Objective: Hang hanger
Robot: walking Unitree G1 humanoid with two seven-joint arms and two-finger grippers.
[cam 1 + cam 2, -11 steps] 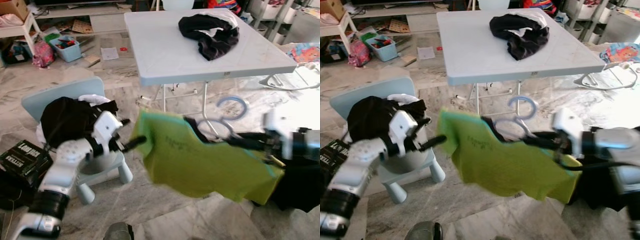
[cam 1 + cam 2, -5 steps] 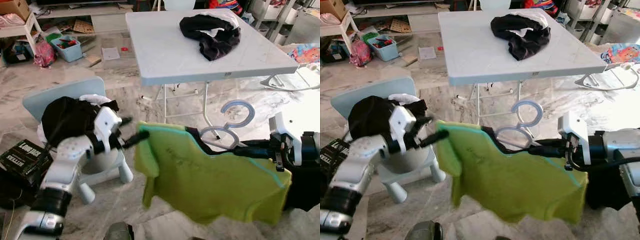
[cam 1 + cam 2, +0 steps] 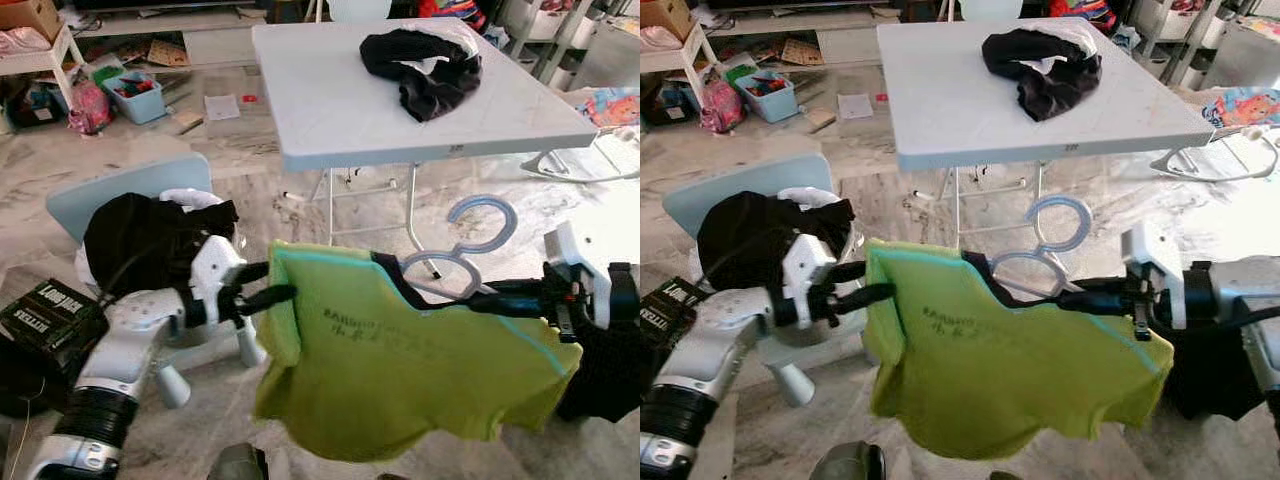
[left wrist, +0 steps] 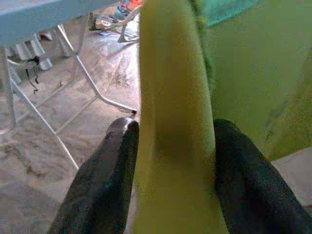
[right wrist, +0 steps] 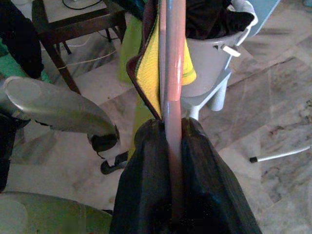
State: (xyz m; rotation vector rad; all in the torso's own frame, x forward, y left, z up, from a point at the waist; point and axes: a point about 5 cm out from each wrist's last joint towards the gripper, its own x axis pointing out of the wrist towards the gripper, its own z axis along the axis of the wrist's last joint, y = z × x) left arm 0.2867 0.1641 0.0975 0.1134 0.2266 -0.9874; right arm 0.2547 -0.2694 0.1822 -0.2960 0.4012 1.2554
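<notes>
A lime-green T-shirt (image 3: 400, 370) with a dark collar hangs in the air between my two arms, on a pale blue hanger (image 3: 487, 222) whose hook points up. My left gripper (image 3: 272, 284) is open around the shirt's folded sleeve edge; in the left wrist view both black fingers (image 4: 109, 175) stand apart with the green cloth (image 4: 173, 122) between them. My right gripper (image 3: 1072, 298) reaches in from the right and is shut on the hanger's bar (image 5: 171, 97) at the shirt's other shoulder. Most of the hanger's frame is hidden inside the shirt.
A white folding table (image 3: 330, 110) stands just behind, its legs close to the shirt, with a black garment (image 3: 425, 65) on top. A pale blue child's chair (image 3: 120, 195) piled with dark clothes (image 3: 150, 240) is at my left. A black box (image 3: 45, 315) lies on the marble floor.
The shirt has swung down and now drapes lower, with its print facing me. My left gripper has dropped a little with the sleeve. The right gripper still holds the hanger.
</notes>
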